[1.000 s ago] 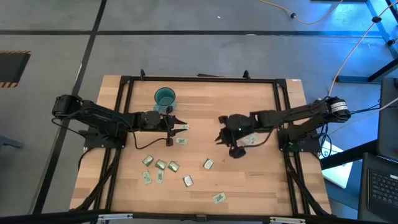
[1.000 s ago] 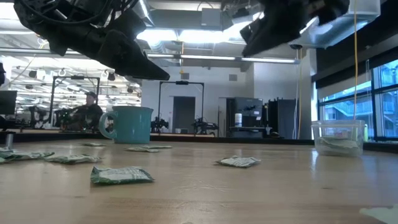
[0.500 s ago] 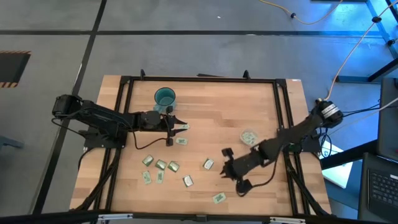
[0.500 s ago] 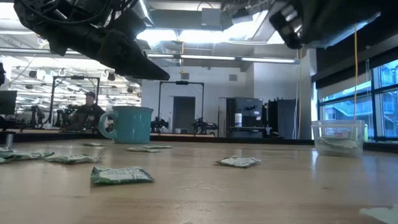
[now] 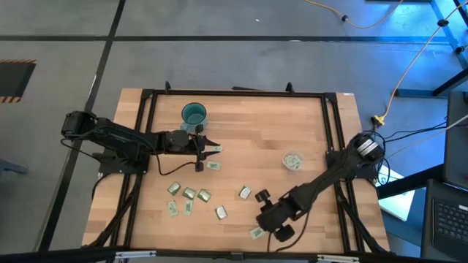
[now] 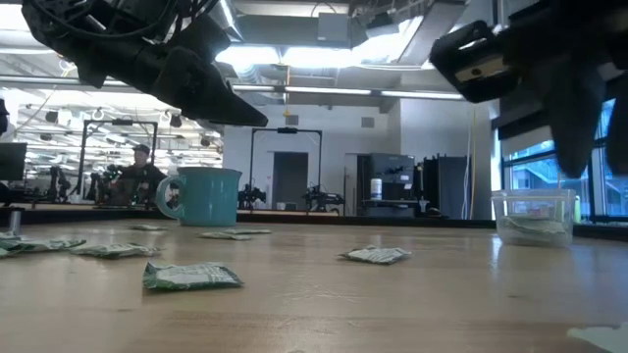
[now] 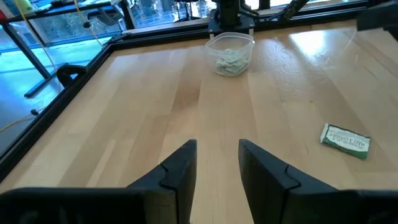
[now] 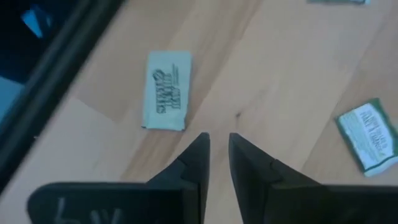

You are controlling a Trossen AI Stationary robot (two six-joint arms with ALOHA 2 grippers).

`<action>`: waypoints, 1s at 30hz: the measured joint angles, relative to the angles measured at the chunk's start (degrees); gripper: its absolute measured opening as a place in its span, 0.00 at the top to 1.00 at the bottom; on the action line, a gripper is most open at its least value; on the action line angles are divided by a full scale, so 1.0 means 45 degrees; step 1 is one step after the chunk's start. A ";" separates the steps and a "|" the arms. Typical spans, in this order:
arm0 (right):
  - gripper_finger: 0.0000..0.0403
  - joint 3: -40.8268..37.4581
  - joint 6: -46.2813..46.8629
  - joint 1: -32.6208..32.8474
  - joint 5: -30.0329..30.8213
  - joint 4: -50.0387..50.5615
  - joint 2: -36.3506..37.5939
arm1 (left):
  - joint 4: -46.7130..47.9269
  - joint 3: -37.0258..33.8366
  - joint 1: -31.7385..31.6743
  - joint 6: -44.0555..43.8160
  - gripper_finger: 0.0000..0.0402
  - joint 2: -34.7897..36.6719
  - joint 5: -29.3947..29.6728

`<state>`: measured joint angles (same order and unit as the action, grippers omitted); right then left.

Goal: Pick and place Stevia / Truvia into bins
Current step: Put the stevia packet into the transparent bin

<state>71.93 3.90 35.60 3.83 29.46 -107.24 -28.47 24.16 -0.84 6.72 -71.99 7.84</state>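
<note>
change since a second ago: the right gripper (image 5: 257, 220) has swung from beside the small clear round plastic cup (image 5: 293, 161) toward the near edge of the table; it now hangs close to the lone pale green-and-white paper sachet (image 5: 257, 233) lying there. the left arm has not shifted.
right gripper state: its two dark fingers (image 8: 194, 163) stand a narrow gap apart with bare wood showing between them; nothing is pinched.
left gripper state: the left gripper (image 5: 207, 152) hovers to the left of the clear cup, just in front of the teal-blue round cup (image 5: 194, 114); its fingers (image 7: 181, 172) are spread and empty.
step in hand: by my reading, the right arm is lining up on the near-edge sachet (image 8: 166, 89) for a pick.
sachet relative to right gripper: in the wrist view it lies flat just ahead of the fingertips and off to one side of the gap, not between them; a second sachet (image 8: 370, 143) sits off to the other side, farther out.
sachet relative to clear cup: well apart from it, toward the near edge and toward the left arm's side.
doing it well: centre the gap over the sachet's short width, open wider before descending, come straight down and nip one edge; the paper is thin and may slide on the light wooden table (image 5: 248, 124) or slip out.
risk: the dark table frame runs close by this sachet, so a skewed approach could knock it.
drop target: probably the clear cup (image 7: 231, 54), which already holds some sachets.
</note>
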 joint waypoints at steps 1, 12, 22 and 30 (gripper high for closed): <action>0.84 0.0337 -0.0066 0.0018 0.0006 0.0424 -0.0272 | 0.0000 0.0000 0.0000 -0.0004 0.72 0.0001 0.0000; 0.84 0.2621 0.0067 0.0162 -0.0218 0.1559 -0.2072 | 0.0024 0.0000 0.0005 0.0006 0.72 -0.0002 0.0000; 0.84 0.2479 0.1075 0.0325 -0.0330 0.1542 -0.2103 | 0.0074 0.0000 0.0005 0.0011 0.72 0.0000 0.0000; 0.84 0.2474 0.1434 0.0474 -0.0442 0.1350 -0.2516 | 0.0105 0.0000 0.0015 0.0011 0.72 -0.0004 0.0000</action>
<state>83.07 10.35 37.74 1.84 35.54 -118.56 -28.00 24.16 -0.78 6.76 -72.01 7.84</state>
